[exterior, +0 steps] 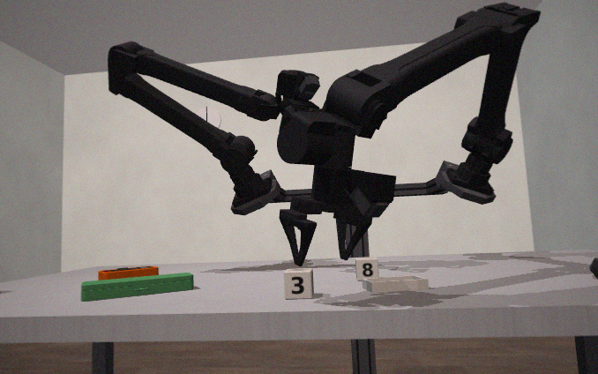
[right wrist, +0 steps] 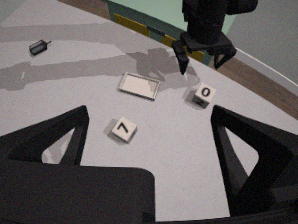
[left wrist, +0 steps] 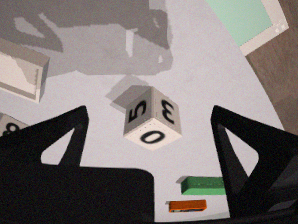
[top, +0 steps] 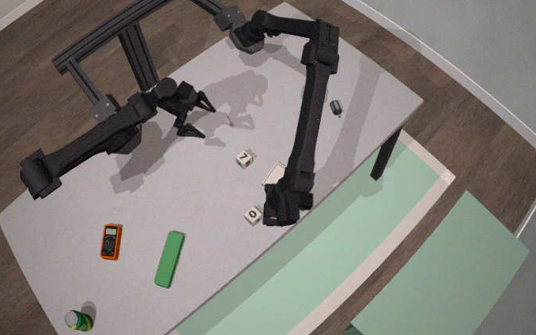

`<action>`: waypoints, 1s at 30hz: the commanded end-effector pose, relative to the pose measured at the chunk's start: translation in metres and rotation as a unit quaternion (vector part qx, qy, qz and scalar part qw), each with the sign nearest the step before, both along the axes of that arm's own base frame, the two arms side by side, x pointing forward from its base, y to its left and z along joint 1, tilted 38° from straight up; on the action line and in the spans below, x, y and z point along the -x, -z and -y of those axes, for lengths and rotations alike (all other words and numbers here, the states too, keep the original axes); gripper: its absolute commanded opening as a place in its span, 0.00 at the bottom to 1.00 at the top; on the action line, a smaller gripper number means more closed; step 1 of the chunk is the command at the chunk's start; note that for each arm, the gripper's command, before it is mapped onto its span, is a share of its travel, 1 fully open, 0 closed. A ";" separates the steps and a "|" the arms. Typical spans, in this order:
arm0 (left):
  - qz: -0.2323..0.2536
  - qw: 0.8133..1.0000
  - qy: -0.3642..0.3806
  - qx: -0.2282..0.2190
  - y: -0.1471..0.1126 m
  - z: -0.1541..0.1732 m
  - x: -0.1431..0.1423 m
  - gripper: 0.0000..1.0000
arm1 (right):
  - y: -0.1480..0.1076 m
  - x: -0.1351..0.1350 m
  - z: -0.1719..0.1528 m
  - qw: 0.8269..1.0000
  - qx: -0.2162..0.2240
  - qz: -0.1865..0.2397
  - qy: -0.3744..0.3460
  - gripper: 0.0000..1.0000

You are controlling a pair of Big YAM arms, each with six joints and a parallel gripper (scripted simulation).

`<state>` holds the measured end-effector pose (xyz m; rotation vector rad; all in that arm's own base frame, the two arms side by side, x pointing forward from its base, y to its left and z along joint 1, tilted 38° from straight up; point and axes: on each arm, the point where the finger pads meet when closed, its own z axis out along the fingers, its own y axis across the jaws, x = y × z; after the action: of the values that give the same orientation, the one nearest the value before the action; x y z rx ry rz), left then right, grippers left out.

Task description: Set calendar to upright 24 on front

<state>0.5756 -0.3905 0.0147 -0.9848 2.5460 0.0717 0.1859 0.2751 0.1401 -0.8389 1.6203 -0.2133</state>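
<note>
Two cubes, neither in the tray: placement wholly undone by the look of the table (top: 203,199) (exterior: 199,325) (left wrist: 200,75) (right wrist: 180,160). Left arm (top: 314,112) (exterior: 431,64) (right wrist: 205,22) reaching across; right arm (top: 91,141) (exterior: 190,78) off to the robot's side. Left gripper (top: 281,209) (exterior: 322,261) (left wrist: 150,107) (right wrist: 200,70) wide, nothing between fingertips, poised above the 0-topped cube. Right gripper (top: 209,123) (right wrist: 150,107) likewise wide and without a load. Beneath the reach of the left arm, the tray (top: 269,173) (exterior: 384,285) (left wrist: 42,85) (right wrist: 137,95), unfilled. Beside the tray but outside, both task pieces: the 0-topped cube (top: 253,215) (exterior: 297,284) (left wrist: 152,120) (right wrist: 204,96) and the 7-topped cube (top: 243,159) (exterior: 367,269) (left wrist: 12,127) (right wrist: 124,130), flat on the table. Smallest matter, the digits: 5 and 3 on sides of the former, 8 on the latter; no 24 formed. Left to do, probably: grasping, turning as needed, then seating 2 and 4 upright, robot-facing.
</note>
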 end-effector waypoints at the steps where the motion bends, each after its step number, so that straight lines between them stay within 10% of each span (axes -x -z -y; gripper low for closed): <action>1: 0.015 1.000 0.002 0.014 -0.030 0.010 0.004 1.00 | -0.003 0.000 -0.004 1.000 -0.008 0.001 -0.001 1.00; 5: 0.020 0.999 0.044 0.007 -0.029 0.023 0.013 0.69 | -0.003 0.000 -0.004 1.000 -0.008 0.001 -0.001 1.00; 15: 0.115 0.973 0.199 -0.028 -0.012 0.059 -0.005 0.69 | -0.003 0.000 -0.004 1.000 -0.008 0.001 -0.001 1.00; 30: 0.293 0.876 0.353 -0.151 0.023 0.104 -0.005 0.69 | -0.003 0.000 -0.004 1.000 -0.008 0.001 -0.001 1.00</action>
<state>0.5956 -0.4722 0.0099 -0.1200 2.1262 -0.0595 0.1859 0.2751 0.1401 -0.8389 1.6203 -0.2133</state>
